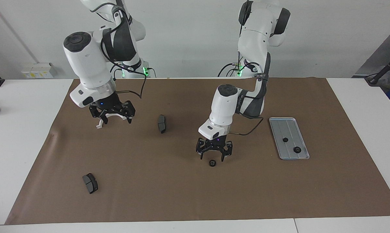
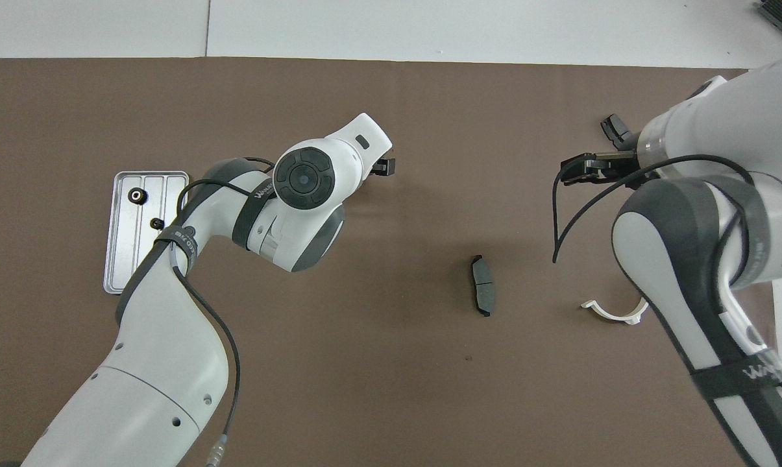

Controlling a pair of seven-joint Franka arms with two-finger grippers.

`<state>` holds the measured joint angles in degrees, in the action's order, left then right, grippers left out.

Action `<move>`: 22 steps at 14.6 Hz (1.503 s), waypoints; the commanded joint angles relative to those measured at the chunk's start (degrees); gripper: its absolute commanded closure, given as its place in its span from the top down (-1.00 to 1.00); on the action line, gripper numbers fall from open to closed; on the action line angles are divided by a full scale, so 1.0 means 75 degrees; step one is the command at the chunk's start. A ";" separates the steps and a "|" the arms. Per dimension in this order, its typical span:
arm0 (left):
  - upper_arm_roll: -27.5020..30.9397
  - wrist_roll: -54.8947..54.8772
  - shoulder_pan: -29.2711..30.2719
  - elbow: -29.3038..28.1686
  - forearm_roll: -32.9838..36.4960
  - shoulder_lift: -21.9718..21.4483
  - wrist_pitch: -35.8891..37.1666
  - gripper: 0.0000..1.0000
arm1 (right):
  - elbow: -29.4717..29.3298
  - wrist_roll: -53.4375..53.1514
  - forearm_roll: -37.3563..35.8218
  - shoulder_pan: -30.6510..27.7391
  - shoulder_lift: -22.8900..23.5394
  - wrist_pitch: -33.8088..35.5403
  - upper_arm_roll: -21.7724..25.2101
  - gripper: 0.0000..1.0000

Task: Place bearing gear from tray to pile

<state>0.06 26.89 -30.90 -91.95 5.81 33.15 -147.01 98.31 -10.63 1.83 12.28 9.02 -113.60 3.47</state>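
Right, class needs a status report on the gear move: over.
Left hand open over gear on mat. Right hand open high over mat. Two gears left in tray. Nothing blocking.

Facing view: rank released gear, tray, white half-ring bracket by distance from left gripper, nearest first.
From the left gripper, open:
1. Gear, on the mat just under its fingertips.
2. Tray, toward the left arm's end.
3. White bracket, off to the side of the right gripper.
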 commanded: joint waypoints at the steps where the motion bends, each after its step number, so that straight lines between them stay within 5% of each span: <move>1: 0.0109 -0.0093 0.0052 -0.0697 -0.0071 -0.0715 0.0487 1.00 | -0.0030 -0.0689 0.0107 0.0458 0.0495 -0.0752 -0.0017 1.00; 6: 0.0097 -0.1121 0.0953 -0.2327 -0.0071 -0.2215 0.0523 1.00 | -0.0473 -0.1511 0.0107 0.1396 0.1548 -0.2275 -0.0017 1.00; 10: 0.0097 -0.1883 0.1949 -0.2494 -0.0071 -0.2580 0.1365 1.00 | -0.1666 -0.1850 0.0061 0.2204 0.3175 -0.3321 -0.0064 1.00; 13: 0.0074 -0.2155 0.2745 -0.2459 -0.0071 -0.2534 0.1309 1.00 | -0.2981 -0.1899 0.0002 0.2498 0.4548 -0.4012 -0.0088 1.00; 22: 0.0050 -0.2799 0.4165 -0.2435 -0.0891 -0.1597 0.0055 1.00 | -0.2702 -0.0224 -0.1169 0.3038 0.4844 -0.5220 -0.0146 1.00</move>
<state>1.19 7.56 -1.54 -109.73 0.90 20.02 -143.66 77.70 -14.42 -4.97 35.90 44.23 -150.34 2.88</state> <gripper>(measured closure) 0.000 0.000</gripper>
